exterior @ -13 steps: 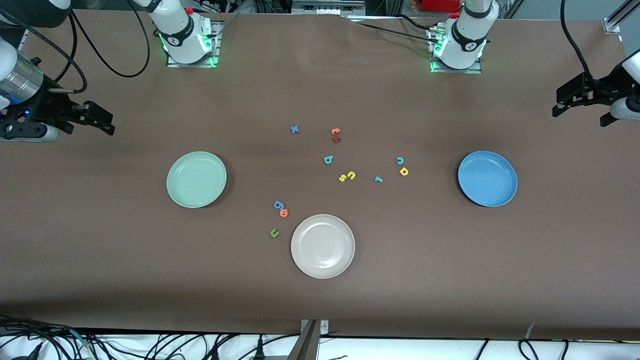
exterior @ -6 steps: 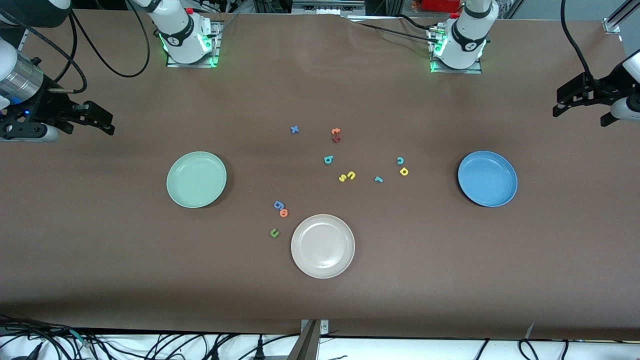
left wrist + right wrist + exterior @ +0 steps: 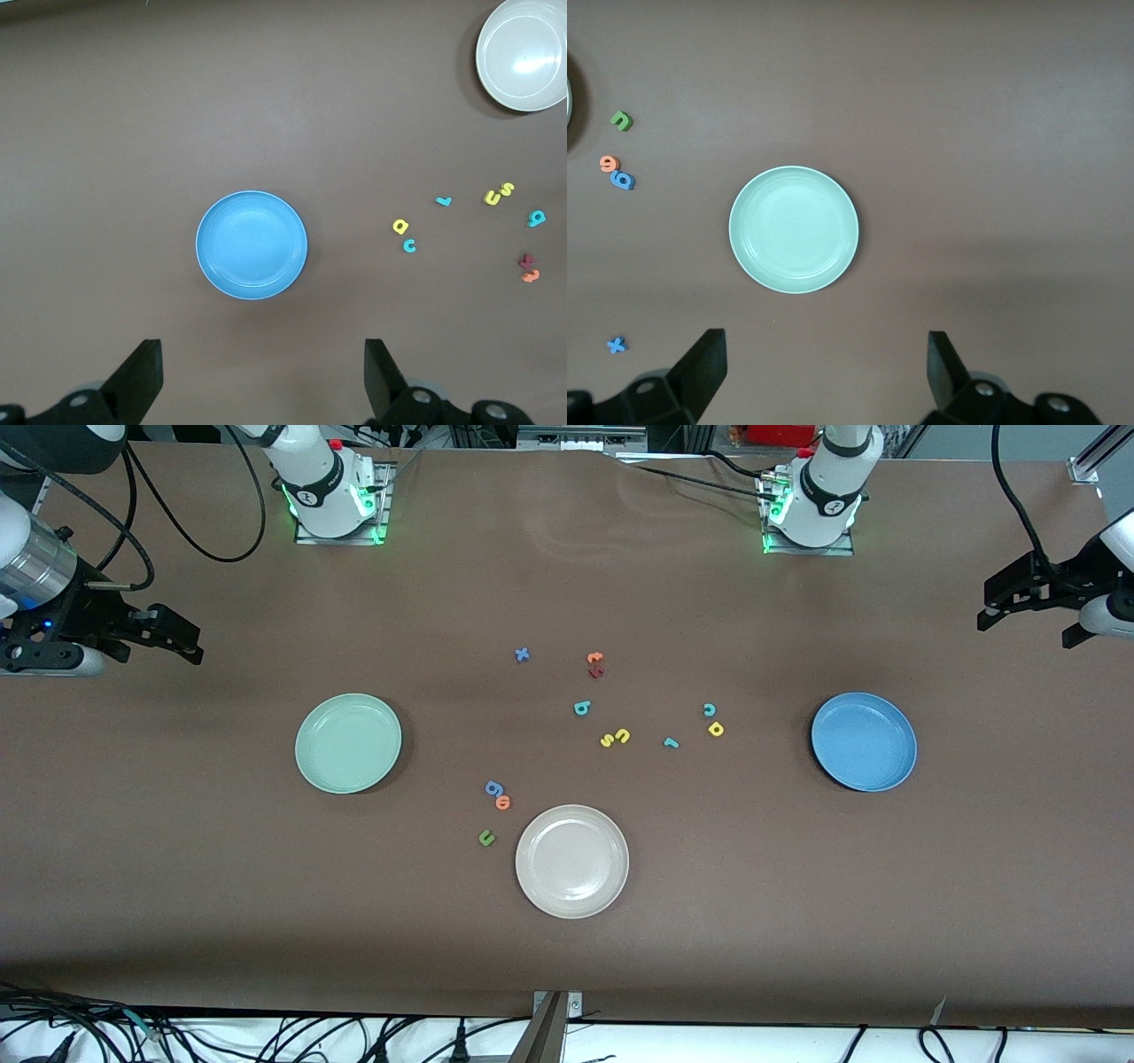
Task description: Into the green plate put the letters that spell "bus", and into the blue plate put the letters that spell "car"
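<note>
Start of the sorting task, read from the right arm's end of the counter [image 3: 567, 957] to the left arm's. The right tool [image 3: 182, 638] hung over bare counter at its own end, jaws spread wide and empty, exactly as it had a second earlier. The green plate [image 3: 348, 743] lay empty, nearer the front camera than that tool. Toward the middle lay the teal "b" [image 3: 581, 708], with the yellow "u" [image 3: 623, 735] and yellow "s" [image 3: 607, 740] touching each other just beside it and slightly nearer the camera. Closer to the left arm's end lay the teal "r" [image 3: 671, 742], then the teal "c" [image 3: 709, 709] with the yellow "a" [image 3: 716, 729] just beside it. The blue plate [image 3: 864, 741] was likewise empty. The left tool [image 3: 988, 609], also fully open and holding nothing, hovered over the counter's edge at its own end; it alone had shifted, and only barely. No letter had moved, so all six placements remained to be done. The "c" and "a" lay nearest the blue plate and probably suited the left arm, the "b" the right.
</note>
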Robot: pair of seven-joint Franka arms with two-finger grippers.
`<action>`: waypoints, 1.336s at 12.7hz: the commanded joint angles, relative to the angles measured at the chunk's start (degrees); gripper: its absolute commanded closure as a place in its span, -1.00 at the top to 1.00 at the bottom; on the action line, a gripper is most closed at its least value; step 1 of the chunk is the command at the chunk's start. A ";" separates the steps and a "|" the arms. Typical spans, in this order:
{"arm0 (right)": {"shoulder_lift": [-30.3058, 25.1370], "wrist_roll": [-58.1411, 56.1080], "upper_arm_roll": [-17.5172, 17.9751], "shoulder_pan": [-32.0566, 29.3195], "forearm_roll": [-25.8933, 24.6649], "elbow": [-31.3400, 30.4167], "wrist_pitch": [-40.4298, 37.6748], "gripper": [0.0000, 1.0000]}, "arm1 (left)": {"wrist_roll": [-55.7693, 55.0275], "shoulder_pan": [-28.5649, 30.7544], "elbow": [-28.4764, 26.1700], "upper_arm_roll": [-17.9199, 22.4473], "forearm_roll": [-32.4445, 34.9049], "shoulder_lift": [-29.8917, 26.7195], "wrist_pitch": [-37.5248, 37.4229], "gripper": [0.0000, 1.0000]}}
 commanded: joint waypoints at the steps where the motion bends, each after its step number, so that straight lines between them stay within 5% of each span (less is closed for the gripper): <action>1: -0.15 -0.93 0.02 -0.31 1.02 0.43 -0.42 1.00 | -0.70 0.22 0.38 -0.39 0.33 -0.39 -0.94 1.00; 17: 0.73 -0.32 -0.69 0.39 0.49 0.43 -1.12 1.00 | -0.70 0.22 0.47 -0.21 0.33 -0.48 -0.86 1.00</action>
